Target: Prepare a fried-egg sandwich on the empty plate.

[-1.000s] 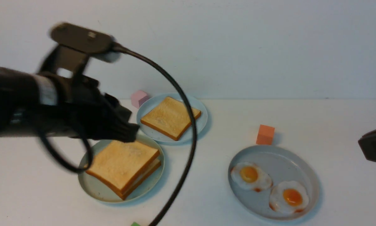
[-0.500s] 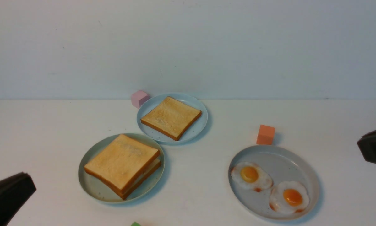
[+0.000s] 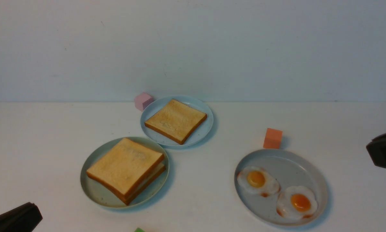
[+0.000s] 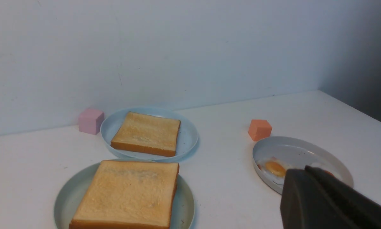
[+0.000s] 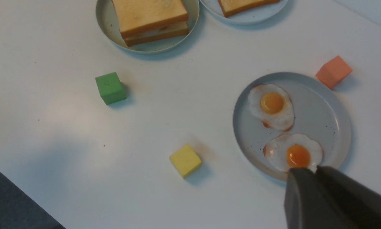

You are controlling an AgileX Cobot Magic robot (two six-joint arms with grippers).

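The fried-egg sandwich [image 3: 125, 169] lies on the pale mint-green plate [image 3: 93, 190] at the front left: two golden toast slices with a thin white layer showing between them, the yolk hidden. The left wrist view shows the sandwich [image 4: 126, 194] from above its top slice. My left gripper [image 3: 34, 212] sits low in the front-left corner, well clear of the plate, shut and holding nothing. My right gripper [image 3: 370, 148] hangs at the far right edge, beside the egg plate, jaws together and holding nothing.
A bluish-grey plate [image 3: 202, 133] behind the sandwich carries a single toast slice [image 3: 176, 120]. A wide grey plate [image 3: 315, 180] at the right holds two fried eggs [image 3: 257, 181]. A pink cube [image 3: 143, 101], an orange cube [image 3: 272, 138], a green cube [image 5: 110, 88] and a yellow cube [image 5: 185, 160] stand on the table.
My left arm has pulled back from above the sandwich, down to the front-left corner. The sandwich and the right arm have stayed put.
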